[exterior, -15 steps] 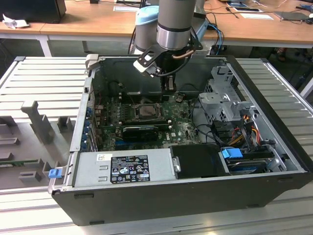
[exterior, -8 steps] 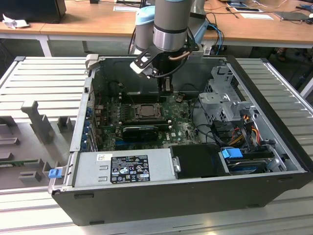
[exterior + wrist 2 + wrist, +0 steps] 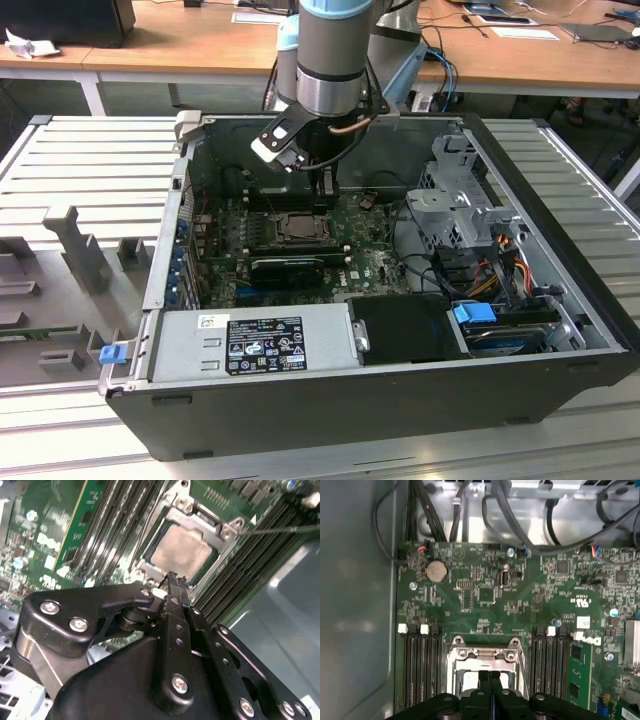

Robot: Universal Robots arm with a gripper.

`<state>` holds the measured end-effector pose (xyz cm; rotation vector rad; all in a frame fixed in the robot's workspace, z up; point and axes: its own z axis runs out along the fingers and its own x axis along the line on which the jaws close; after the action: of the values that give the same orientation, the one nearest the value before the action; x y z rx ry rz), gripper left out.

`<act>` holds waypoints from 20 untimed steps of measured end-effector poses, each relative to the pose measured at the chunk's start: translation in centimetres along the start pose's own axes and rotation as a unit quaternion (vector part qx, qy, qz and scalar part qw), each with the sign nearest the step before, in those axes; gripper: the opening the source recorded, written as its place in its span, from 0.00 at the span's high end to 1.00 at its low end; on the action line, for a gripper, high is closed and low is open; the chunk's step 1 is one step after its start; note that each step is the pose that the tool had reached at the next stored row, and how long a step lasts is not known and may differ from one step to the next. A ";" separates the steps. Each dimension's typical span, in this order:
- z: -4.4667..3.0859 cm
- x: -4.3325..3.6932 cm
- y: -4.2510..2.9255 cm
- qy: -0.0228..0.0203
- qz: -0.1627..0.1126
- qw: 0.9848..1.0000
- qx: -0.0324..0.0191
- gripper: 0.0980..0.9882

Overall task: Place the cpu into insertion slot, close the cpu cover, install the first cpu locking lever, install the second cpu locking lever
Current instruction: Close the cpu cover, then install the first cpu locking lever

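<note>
robot arm (image 3: 330, 60): one was seen;
gripper (image 3: 490, 675): one, and it had two fingers (image 3: 483, 681);
computer case (image 3: 400, 400): one;
cpu (image 3: 182, 550): one;
cpu cover (image 3: 204, 519): one;
memory-slot banks (image 3: 422, 665): two were counted;
coin cell (image 3: 437, 571): one;
long black card (image 3: 290, 265): one;
power supply (image 3: 250, 345): one;
blue tabs (image 3: 112, 352): two showed in the exterior view; one sat at 8 o'clock from the case's middle, the other (image 3: 475, 312) at 4 o'clock
</note>
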<state>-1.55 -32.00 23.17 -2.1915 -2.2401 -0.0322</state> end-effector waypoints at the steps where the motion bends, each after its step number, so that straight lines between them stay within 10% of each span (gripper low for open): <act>1: 0.27 0.00 -0.28 0.000 -0.001 1.000 0.000 0.99; 20: 0.57 0.03 -2.26 0.000 -0.003 1.000 0.000 0.99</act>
<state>-3.81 -32.00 22.58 -2.1841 -2.2472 -0.0320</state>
